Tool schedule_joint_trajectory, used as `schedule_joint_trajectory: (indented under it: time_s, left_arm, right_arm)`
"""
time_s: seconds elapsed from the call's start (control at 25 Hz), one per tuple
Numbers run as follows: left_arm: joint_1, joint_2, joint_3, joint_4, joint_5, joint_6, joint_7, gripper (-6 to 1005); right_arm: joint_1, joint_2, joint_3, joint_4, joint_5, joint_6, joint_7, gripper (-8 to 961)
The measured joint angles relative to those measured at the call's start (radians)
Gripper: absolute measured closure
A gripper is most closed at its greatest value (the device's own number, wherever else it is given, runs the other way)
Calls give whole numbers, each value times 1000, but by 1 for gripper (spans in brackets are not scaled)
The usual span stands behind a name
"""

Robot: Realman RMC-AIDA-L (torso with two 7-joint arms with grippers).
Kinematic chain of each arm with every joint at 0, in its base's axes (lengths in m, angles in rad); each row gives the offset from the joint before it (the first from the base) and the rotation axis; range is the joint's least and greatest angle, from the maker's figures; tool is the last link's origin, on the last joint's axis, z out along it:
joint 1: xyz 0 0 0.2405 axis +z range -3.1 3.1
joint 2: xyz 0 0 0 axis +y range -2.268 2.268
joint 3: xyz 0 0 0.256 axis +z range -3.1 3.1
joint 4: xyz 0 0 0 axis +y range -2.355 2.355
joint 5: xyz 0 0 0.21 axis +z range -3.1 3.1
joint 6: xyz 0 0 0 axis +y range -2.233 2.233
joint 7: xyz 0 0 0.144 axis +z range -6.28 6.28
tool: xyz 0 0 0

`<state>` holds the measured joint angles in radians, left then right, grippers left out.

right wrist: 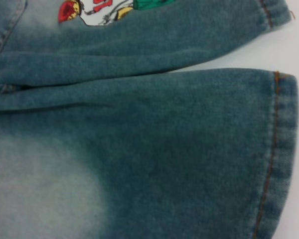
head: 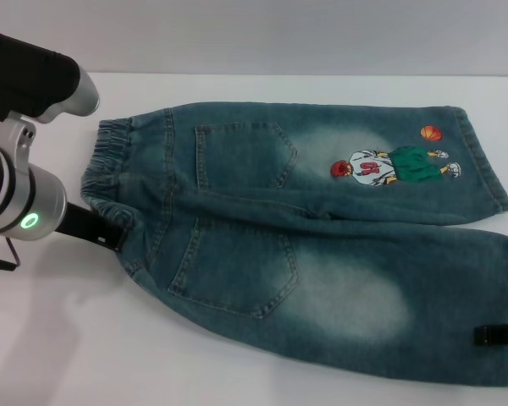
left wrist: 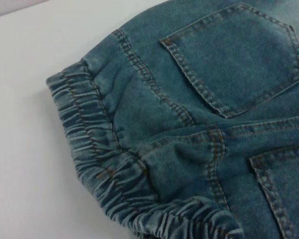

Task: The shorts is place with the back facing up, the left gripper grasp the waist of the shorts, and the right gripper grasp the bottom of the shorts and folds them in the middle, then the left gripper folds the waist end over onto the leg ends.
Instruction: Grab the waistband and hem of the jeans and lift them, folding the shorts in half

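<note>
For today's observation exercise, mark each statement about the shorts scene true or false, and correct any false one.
1. The blue denim shorts lie with two back pockets facing up. True.
2. The elastic gathered waistband lies on the robot's right. False: it lies on the robot's left, by the left tool.
3. An embroidered basketball-player patch is on the leg farther from the robot. True.
4. The shorts are already folded in the middle. False: both legs lie side by side, unfolded.
5. The right tool is at the near leg's hem. True.
6. The white table is covered by a checked cloth. False: it is plain.
</note>
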<state>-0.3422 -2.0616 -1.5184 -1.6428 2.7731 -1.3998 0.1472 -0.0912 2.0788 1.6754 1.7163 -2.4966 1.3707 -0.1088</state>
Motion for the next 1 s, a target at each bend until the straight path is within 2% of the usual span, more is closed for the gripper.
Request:
schedule_joint_trajectory:
  time_s: [0.44,1.0]
  left_arm:
    - [0,0,7,5,-6,4,0,942]
    - [3,0,8,5,-17,10,-3,941]
  right_arm:
    - [13,1,-2,0,33,-20,-5,351]
    - [14,-2,-22,4,60,-33,-58,442]
